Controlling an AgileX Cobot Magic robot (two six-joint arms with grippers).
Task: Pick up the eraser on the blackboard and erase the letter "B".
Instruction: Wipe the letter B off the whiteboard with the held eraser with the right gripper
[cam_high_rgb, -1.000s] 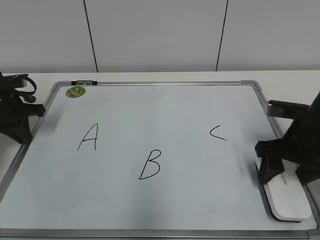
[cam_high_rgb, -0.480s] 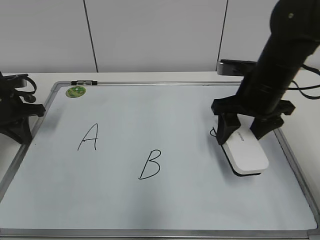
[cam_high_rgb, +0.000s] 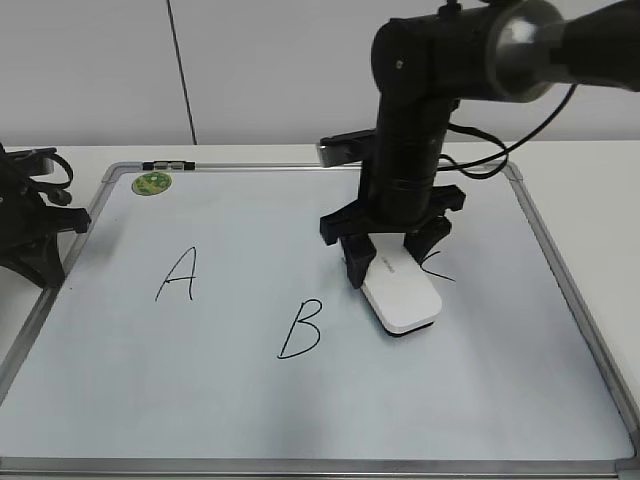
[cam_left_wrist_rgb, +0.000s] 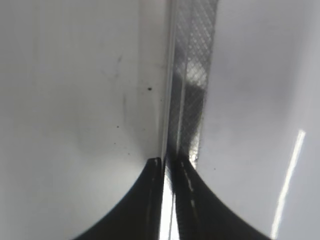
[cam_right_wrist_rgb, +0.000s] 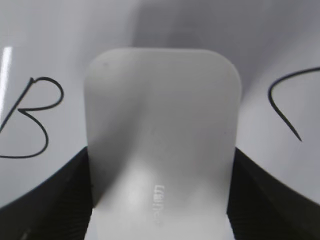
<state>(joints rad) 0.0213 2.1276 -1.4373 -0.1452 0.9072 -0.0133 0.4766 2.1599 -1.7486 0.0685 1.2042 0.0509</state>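
— Where do we see the eraser?

— We see it out on the whiteboard, between the letter "B" and the "C". It is just beside the "B", on its right, and not touching it. From the right wrist camera we look down at its white top, with the "B" on one side and the "C" on the other. We cannot tell if its dark underside is pressed on the board or a little above it.

— Who has it?

— Our right gripper has it. Its two black fingers squeeze the eraser from both sides, opened just as wide as the eraser. The big black arm comes down to it from the top right.

— Is the "B" all there?

— Yes, we see the whole "B", and the "A" to its left too.

— And our left gripper?

— It sits by the left edge of the board, well apart from the letters. Its two fingers are pressed together with nothing between them, over the silver frame.

— What else do we see?

— A small green magnet sits in the far left corner of the board.
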